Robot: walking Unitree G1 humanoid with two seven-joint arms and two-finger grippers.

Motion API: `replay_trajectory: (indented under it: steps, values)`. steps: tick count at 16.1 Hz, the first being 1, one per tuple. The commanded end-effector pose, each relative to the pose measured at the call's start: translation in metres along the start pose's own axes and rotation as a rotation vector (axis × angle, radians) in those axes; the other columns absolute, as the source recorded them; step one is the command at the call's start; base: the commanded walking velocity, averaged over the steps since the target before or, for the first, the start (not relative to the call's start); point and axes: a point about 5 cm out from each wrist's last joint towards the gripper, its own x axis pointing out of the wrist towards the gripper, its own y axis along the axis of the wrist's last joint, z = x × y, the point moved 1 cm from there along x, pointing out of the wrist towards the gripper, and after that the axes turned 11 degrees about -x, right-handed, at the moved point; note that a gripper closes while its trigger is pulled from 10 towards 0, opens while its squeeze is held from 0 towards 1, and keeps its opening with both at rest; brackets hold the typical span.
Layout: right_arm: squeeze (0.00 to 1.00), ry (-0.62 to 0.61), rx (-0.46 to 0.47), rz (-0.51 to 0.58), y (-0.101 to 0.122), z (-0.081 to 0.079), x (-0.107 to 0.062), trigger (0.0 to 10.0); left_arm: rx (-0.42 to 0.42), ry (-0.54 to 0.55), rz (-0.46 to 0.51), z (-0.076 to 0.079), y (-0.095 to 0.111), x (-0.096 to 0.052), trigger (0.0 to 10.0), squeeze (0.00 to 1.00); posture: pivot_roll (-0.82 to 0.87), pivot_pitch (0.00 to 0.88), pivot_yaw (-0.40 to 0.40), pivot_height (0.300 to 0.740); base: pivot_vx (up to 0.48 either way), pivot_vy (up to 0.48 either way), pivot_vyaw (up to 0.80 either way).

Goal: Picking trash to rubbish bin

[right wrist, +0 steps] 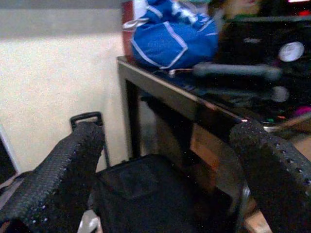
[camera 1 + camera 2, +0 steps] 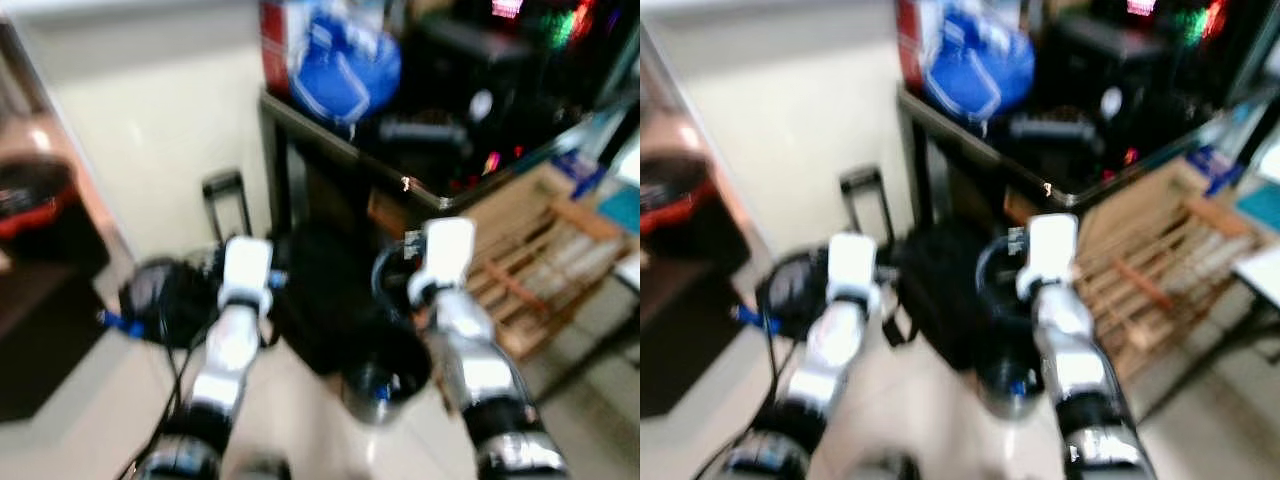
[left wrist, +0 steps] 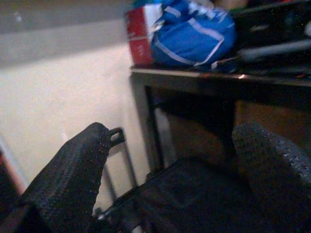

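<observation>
Two silver arms reach out in front, and the head views are blurry. Left pincer [image 3: 170, 160] has its two black fingers [image 3: 73, 170] spread wide with nothing between them. Right pincer [image 1: 165, 165] is spread wide too, and it holds nothing.

Both point at a black bag [image 2: 330, 300] that sits on the floor under a dark table [image 2: 340, 150]. On top of the table lies a blue bag [image 2: 345, 65] with white stripes, beside a red box [image 2: 275, 40]. A small round bin [image 2: 385, 380] stands on the floor just beside the right arm, near the black bag. A stack of wooden slats [image 2: 540, 260] leans to the right. I cannot tell which thing is the trash.
</observation>
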Motion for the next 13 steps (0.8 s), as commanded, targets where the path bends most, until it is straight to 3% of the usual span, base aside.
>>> replay_trajectory:
  steps: [1, 13]
  values:
    - [0.0, -0.01, 0.014, -0.002, 0.0009, 0.0029, 0.0008, 10.0, 0.002, 0.003, 0.019, 0.0011, 0.0059, 0.0042, 10.0, 0.0, 0.02, 0.035, 0.021, 0.74, 0.0, 0.0, 0.0]
    - [0.0, 0.008, 0.013, -0.023, -0.003, 0.0002, -0.002, 10.0, -0.011, 0.029, 0.013, -0.001, 0.0032, 0.0002, 10.0, 0.0, 0.01, 0.05, 0.011, 0.74, -0.021, 0.0, 0.0]
